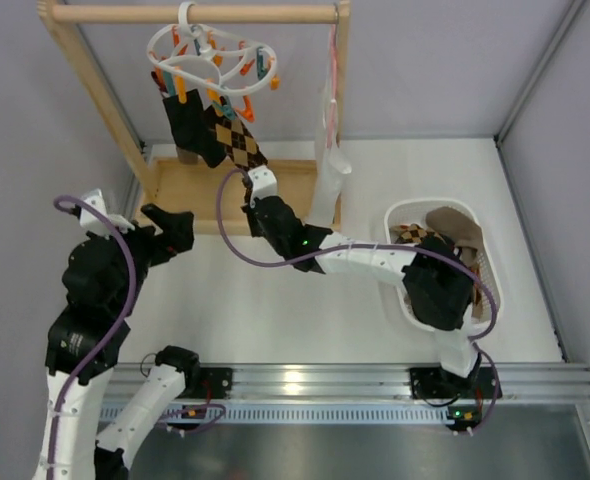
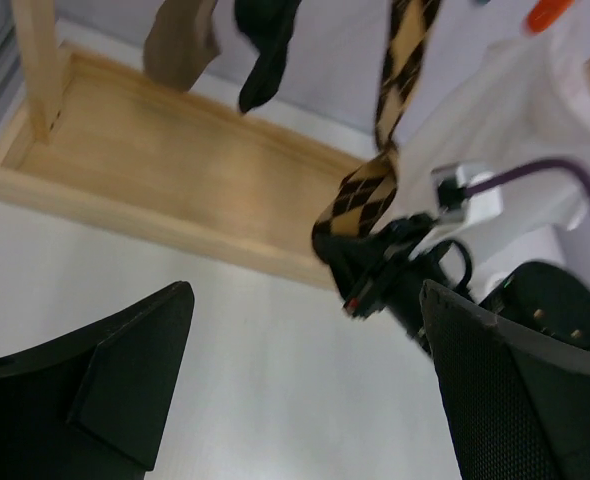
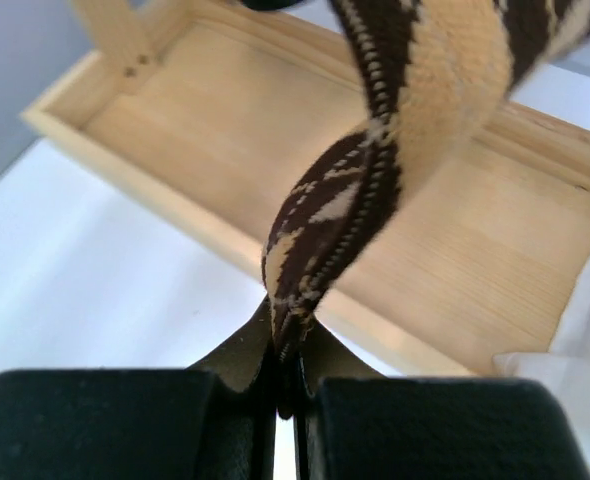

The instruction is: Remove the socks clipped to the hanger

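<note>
The white ring hanger (image 1: 213,52) with orange and teal clips hangs by its hook from the wooden rail. Black socks (image 1: 190,130) and a brown-and-tan checked sock (image 1: 237,142) hang clipped under it. My right gripper (image 3: 287,352) is shut on the checked sock's (image 3: 415,80) lower end, which is stretched up toward the hanger. In the top view the right gripper (image 1: 256,185) sits just below that sock, over the wooden base. My left gripper (image 1: 170,226) is open and empty, to the left of it. The left wrist view shows the checked sock (image 2: 360,195), a black sock (image 2: 265,50) and a brown sock (image 2: 180,45).
The wooden rail frame (image 1: 195,14) stands on a shallow wooden base tray (image 1: 190,192). A white cloth with a pink strap (image 1: 330,150) hangs at the frame's right post. A white basket (image 1: 393,225) at the right holds removed socks (image 1: 455,230).
</note>
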`<action>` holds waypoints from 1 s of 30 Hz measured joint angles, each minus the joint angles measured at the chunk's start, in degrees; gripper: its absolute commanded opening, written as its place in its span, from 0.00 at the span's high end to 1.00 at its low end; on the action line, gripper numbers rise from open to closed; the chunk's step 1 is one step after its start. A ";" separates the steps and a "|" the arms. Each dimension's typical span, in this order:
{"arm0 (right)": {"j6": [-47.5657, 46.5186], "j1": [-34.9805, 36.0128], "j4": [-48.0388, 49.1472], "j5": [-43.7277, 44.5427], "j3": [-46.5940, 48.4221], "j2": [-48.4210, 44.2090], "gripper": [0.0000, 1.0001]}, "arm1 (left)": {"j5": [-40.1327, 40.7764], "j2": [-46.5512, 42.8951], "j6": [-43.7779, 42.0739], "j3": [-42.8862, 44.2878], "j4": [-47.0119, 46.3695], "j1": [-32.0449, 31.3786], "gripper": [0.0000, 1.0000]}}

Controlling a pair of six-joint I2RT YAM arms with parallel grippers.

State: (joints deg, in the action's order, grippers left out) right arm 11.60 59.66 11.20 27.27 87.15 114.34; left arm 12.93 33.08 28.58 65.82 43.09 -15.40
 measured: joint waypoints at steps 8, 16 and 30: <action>0.09 0.33 1.51 -14.27 -14.67 -16.04 1.00 | -7.19 15.30 0.00 22.73 -3.08 0.02 0.02; 0.55 0.31 1.75 -23.32 -27.36 -28.65 0.99 | -14.12 29.64 0.28 33.66 -3.19 0.04 0.02; 1.79 -2.82 2.05 -30.86 -32.22 -39.50 0.99 | -16.61 37.70 1.79 37.55 -4.81 0.04 0.02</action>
State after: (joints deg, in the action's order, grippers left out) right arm 13.39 56.84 13.26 -3.60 54.94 74.85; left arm -3.68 70.78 30.37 103.37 38.28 -15.35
